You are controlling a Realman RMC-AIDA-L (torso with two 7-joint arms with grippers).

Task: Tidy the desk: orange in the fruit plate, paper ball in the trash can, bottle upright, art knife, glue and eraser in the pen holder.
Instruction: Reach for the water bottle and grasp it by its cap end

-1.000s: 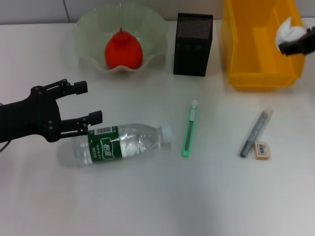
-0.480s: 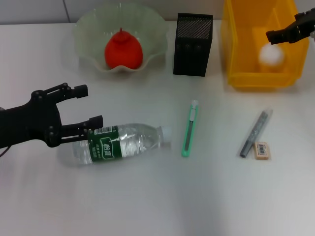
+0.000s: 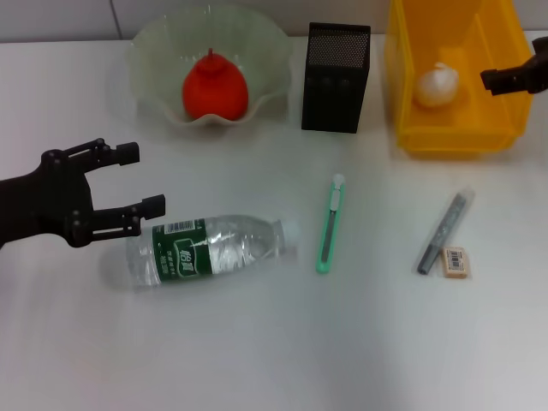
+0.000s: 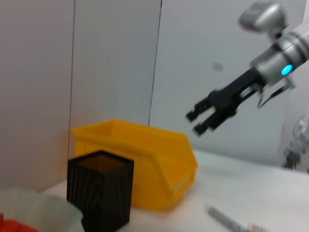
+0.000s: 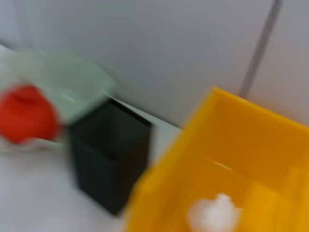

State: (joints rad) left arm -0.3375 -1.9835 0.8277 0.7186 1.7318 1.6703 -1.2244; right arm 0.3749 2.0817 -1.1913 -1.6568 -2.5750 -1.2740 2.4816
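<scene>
Left gripper open beside lying bottle, not touching. Right gripper empty, open above trash can; paper ball inside. Next probably: grasp bottle, stand upright.

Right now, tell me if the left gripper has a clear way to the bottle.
Probably yes. The left gripper is open just beside the base end of the lying bottle, with only bare desk between them.

Glossy yellow plastic trash can
</scene>
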